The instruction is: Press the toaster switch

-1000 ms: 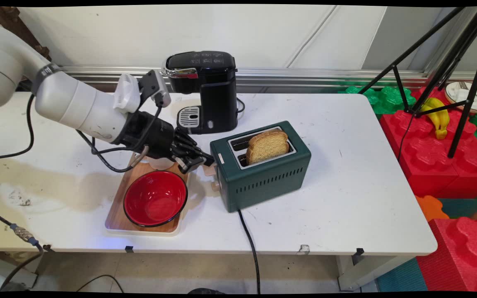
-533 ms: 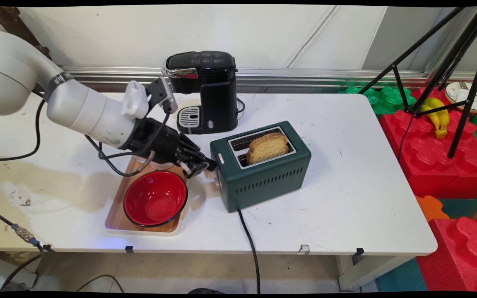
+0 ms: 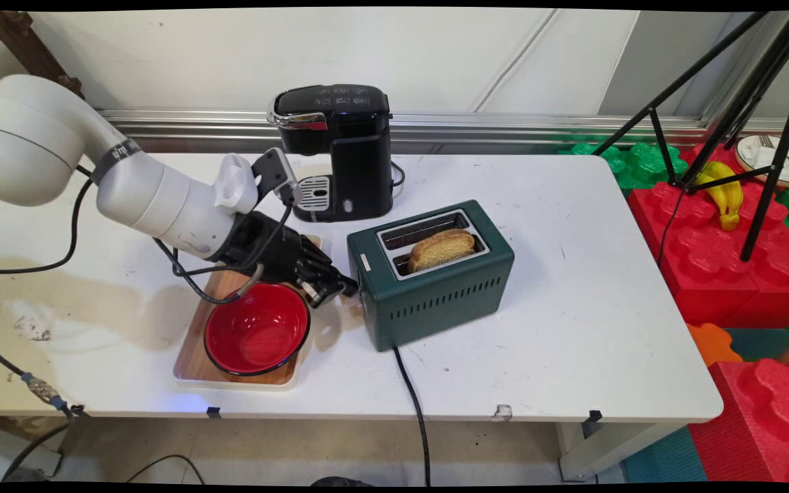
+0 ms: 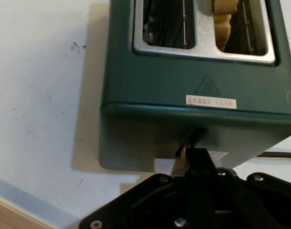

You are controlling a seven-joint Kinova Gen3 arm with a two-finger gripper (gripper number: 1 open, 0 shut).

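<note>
A dark green toaster (image 3: 435,294) stands mid-table with a slice of toast (image 3: 442,248) sunk low in its near slot. My gripper (image 3: 346,287) is at the toaster's left end, fingers shut together, pressing on the cream lever (image 4: 182,155). In the hand view the toaster (image 4: 183,86) fills the upper frame, its end face straight ahead. The toast (image 4: 224,24) shows in the right slot and the left slot holds nothing. The gripper (image 4: 199,155) tip sits right at the lever slot.
A red bowl (image 3: 256,329) rests on a wooden tray (image 3: 196,356) just under the arm. A black coffee machine (image 3: 340,150) stands behind. The toaster's cord (image 3: 415,411) runs off the front edge. Tripod legs (image 3: 764,103), red foam blocks (image 3: 744,267) and a banana (image 3: 723,192) lie right.
The gripper has moved down along the toaster's left end with the lever, and the toast has sunk lower into its slot.
</note>
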